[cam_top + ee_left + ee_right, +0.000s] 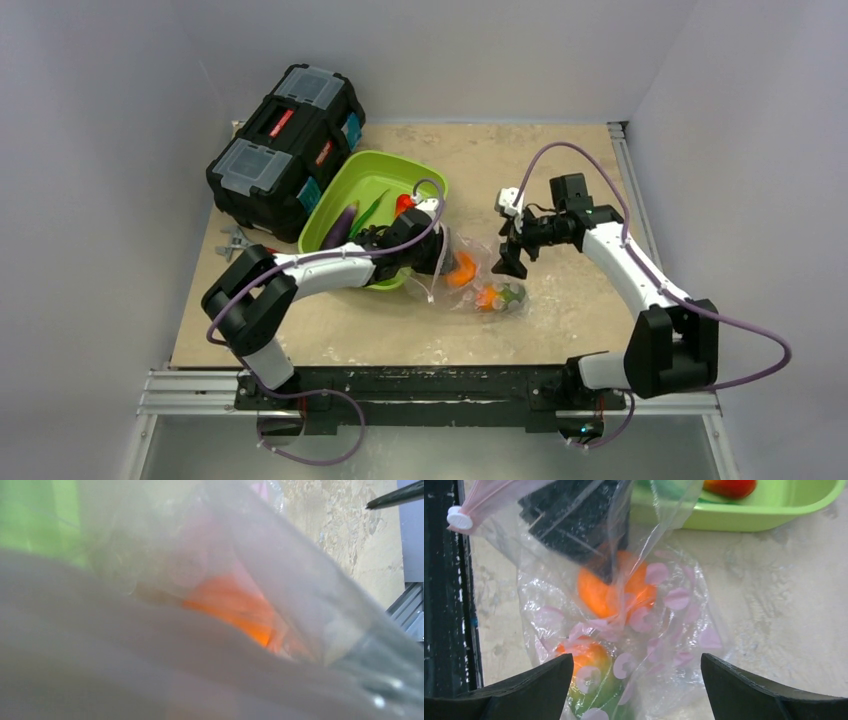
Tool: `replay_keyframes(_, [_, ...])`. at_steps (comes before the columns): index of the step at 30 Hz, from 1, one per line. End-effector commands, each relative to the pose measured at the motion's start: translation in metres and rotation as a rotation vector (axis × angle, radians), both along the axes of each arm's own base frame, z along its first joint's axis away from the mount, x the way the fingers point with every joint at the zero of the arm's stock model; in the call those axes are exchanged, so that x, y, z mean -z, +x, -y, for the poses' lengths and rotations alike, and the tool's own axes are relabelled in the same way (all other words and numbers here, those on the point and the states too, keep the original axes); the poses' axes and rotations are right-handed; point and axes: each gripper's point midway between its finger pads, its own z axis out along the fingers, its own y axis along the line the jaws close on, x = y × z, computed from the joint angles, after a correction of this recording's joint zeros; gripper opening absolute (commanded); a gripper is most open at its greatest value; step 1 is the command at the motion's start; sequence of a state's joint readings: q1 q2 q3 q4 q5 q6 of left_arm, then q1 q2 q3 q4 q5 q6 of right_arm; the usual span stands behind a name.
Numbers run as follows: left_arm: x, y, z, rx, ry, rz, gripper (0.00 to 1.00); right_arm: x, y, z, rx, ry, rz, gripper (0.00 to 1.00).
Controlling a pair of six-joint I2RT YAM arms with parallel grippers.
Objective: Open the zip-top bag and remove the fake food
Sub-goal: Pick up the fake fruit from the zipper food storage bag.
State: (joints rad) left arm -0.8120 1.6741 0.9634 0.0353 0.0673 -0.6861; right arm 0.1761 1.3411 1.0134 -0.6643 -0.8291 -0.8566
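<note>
Ok so biggest stuff first: the tabletop [560, 170] has the lime-green tray [330, 215] sitting just behind the left fingers [574, 525]. The zip-top bag [549, 595] lies right in front of them. Its long axis runs straight from the left fingers toward the right fingers [534, 690]. The mouth end, with the pink zip strip [499, 492] and its little white slider [460, 517], is up at the left ones. The closed end sits underneath the right ones. The left fingers are shoved in at the mouth with plastic draped all over them. Honestly I can't tell how far apart they are or whether they've pinched anything, because the left wrist view is just a blur of film. The right fingers are spread wide with nothing in them, hanging above the bag's closed end and not touching it as far as I can see. There are two bits of fake food in there. The orange fruit [614, 590] is right at the tip of the left fingers. The orange-green mango [591, 677] is further down the bag, below the gap between the right fingers and off toward one of them. My read is that the left arm is way closer to the orange fruit and lined up along the bag. Pulling it out looks like that arm's job, with the mango being the deep reach.
</note>
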Motion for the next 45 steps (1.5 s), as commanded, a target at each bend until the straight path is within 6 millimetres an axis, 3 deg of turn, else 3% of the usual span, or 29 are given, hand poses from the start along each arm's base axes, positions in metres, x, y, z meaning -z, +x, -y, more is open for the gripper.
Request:
replay_keyframes(1, [-0.02, -0.001, 0.004, 0.039, -0.046, 0.059, 0.0, 0.014, -0.011, 0.003, -0.08, -0.028, 0.022, 0.99])
replay_keyframes(12, [-0.024, -0.008, 0.006, 0.062, -0.066, 0.065, 0.0, 0.03, -0.011, 0.004, -0.073, -0.046, 0.001, 0.99])
replay_keyframes(19, [-0.034, -0.011, 0.009, 0.077, -0.087, 0.084, 0.0, 0.058, 0.032, 0.013, 0.179, -0.156, -0.025, 0.99])
replay_keyframes(22, [-0.039, -0.013, 0.009, 0.079, -0.096, 0.093, 0.0, 0.073, 0.033, 0.01, 0.193, -0.192, -0.087, 0.98])
replay_keyframes(24, [-0.043, -0.013, 0.007, 0.077, -0.1, 0.101, 0.0, 0.078, 0.033, 0.009, 0.197, -0.214, -0.101, 0.91])
replay_keyframes(26, [-0.046, -0.013, 0.005, 0.072, -0.101, 0.109, 0.0, 0.079, 0.035, 0.011, 0.209, -0.229, -0.105, 0.79])
replay_keyframes(29, [-0.047, -0.014, 0.001, 0.066, -0.097, 0.116, 0.0, 0.078, 0.04, 0.013, 0.231, -0.244, -0.108, 0.45])
replay_keyframes(32, [-0.051, -0.015, -0.002, 0.063, -0.095, 0.126, 0.0, 0.077, 0.044, 0.017, 0.255, -0.263, -0.1, 0.01])
replay_keyframes(39, [-0.057, -0.022, -0.015, 0.052, -0.099, 0.143, 0.0, 0.07, 0.06, 0.036, 0.363, -0.323, -0.016, 0.0])
replay_keyframes(45, [-0.062, -0.028, -0.031, 0.044, -0.102, 0.153, 0.0, 0.069, 0.061, 0.04, 0.376, -0.331, -0.008, 0.0])
